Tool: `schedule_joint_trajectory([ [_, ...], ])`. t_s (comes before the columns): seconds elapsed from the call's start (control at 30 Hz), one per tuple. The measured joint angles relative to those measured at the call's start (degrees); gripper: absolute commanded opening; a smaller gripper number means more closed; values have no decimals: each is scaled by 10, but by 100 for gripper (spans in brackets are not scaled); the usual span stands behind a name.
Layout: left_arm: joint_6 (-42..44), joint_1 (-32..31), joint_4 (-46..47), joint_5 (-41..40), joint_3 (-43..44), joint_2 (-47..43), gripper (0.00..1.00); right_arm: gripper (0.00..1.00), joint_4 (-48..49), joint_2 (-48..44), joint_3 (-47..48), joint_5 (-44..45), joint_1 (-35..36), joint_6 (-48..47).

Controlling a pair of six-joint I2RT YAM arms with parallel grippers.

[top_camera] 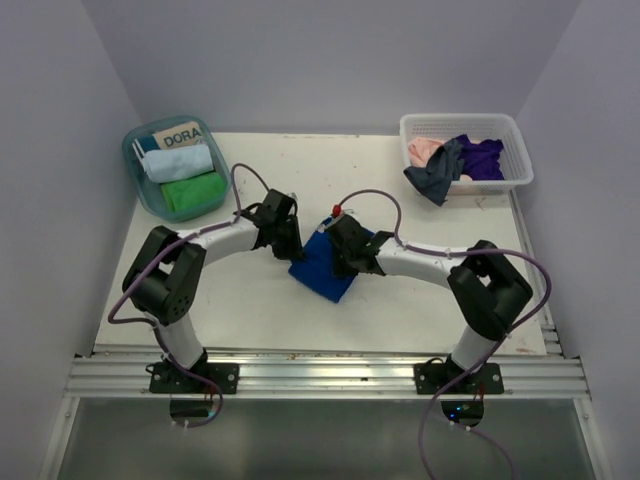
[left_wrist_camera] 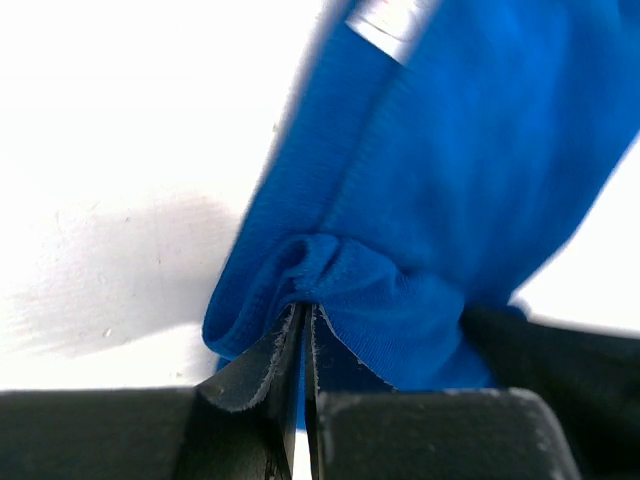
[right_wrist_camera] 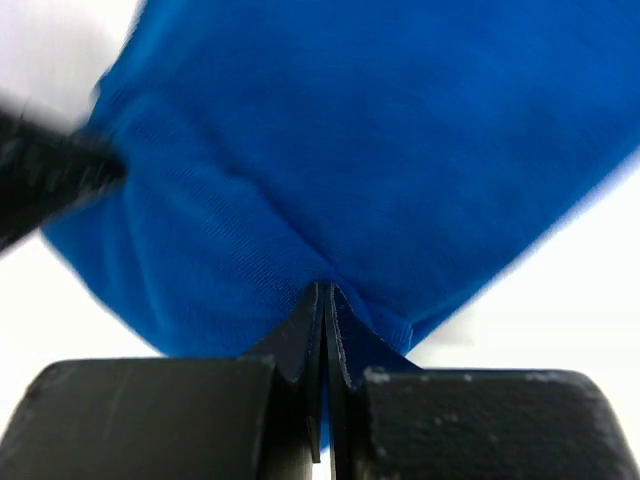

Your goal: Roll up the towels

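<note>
Royal blue towel [top_camera: 325, 268] lies in the middle of the worktop [top_camera: 420, 310], between my two arms. The left claw [left_wrist_camera: 305, 318] is pressed together on a bunched fold at its edge, and the right claw [right_wrist_camera: 325, 298] pinches another edge of the same cloth. I judge that I am at the folding, or at the first turn of the roll; no roll is formed yet. The next move asks both claws to travel together, so that the edge turns over evenly and does not slip out. The only writing I can read is "DORA" on a card [top_camera: 182, 137] in the teal tub [top_camera: 140, 185], where a light blue towel [top_camera: 180, 163] and a green towel [top_camera: 192, 190] lie rolled.
</note>
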Motion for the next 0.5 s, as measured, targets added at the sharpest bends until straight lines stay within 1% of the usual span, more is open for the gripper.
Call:
schedule_joint_trajectory([
  [0.17,2,1,-1,12,19,21,8,2,-14,-24,-18,2,45,36],
  [0.3,6,2,-3,20,26,27,8,9,-44,-61,-19,19,51,36],
  [0.37,11,4,-4,22,28,27,8,15,-61,-84,-18,33,53,25],
  [0.43,14,4,-4,24,29,28,8,17,-70,-102,-14,44,56,6],
  [0.5,15,4,-3,28,29,29,8,24,-75,-112,-6,52,65,-20],
])
